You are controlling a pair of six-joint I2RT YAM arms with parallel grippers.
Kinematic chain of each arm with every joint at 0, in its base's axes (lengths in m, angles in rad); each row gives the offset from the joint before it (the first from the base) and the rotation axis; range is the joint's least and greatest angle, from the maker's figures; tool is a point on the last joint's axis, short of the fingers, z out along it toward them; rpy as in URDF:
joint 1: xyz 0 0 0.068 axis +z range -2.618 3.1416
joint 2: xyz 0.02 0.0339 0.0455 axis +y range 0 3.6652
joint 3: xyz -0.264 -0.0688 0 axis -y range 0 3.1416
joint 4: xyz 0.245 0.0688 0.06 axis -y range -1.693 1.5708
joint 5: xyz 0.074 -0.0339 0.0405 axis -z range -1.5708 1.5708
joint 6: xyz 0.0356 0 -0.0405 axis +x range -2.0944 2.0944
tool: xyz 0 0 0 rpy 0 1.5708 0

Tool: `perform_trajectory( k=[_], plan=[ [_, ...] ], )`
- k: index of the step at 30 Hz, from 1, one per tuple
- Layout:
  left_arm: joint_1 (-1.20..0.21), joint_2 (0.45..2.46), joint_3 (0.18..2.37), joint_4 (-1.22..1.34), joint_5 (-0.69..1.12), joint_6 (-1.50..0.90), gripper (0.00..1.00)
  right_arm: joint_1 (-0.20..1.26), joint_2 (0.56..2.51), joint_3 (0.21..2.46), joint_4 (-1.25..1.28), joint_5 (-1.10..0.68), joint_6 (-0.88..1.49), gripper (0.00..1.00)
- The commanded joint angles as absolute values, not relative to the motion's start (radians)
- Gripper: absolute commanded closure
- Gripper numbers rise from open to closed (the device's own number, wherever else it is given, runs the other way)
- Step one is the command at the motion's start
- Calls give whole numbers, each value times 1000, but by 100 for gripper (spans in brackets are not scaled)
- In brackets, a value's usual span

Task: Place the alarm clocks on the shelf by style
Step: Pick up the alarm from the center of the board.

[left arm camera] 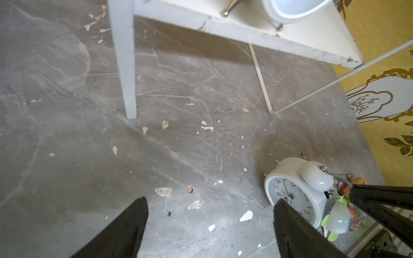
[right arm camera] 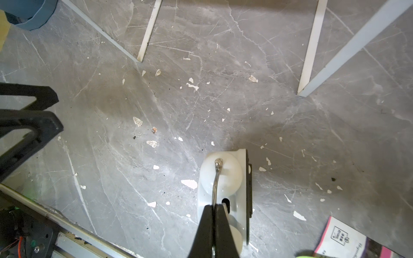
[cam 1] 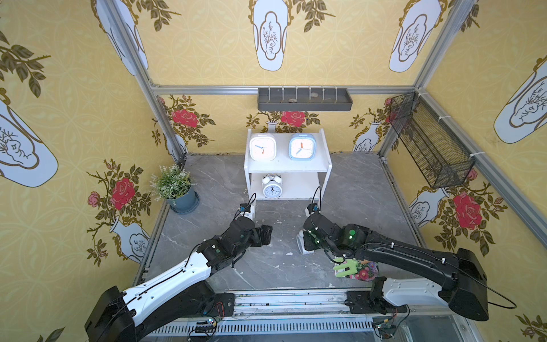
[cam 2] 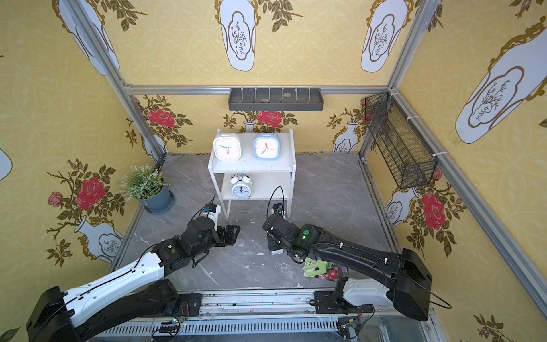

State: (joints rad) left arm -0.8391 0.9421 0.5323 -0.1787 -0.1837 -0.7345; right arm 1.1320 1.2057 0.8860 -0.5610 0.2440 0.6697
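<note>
Now, right claw (right arm camera: 213,207) tight on the tabletop twin-bell clock (right arm camera: 228,178).

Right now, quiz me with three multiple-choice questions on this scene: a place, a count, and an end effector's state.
1. Where is the light blue clock?
A. on the table
B. on the top board of the shelf
C. in the mesh basket

2. How many clocks stand on the shelf?
A. three
B. one
C. four

3. The right end effector is:
A. open
B. shut on the plant
C. shut on the loose twin-bell clock by its handle

Answers:
1 B, it stands beside the white square clock up top.
2 A, those two plus the lower twin-bell clock.
3 C, its fingers pinch the wire handle.
</note>
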Motion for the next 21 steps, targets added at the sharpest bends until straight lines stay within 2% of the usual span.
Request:
perform_trajectory(
  k=[1,12,16,21],
  plan=[
    [-854,936,538,-161,-225,-692,7,1136,1185,923,-573,261,642,100],
    [-924,877,538,-155,-248,-616,7,1175,1158,1020,-654,272,585,100],
    [-974,851,537,-128,-278,-563,2,1178,1151,1035,-661,255,568,100],
    [-995,824,530,-108,-278,-516,1,1180,1156,1043,-677,258,570,100]
  ],
)
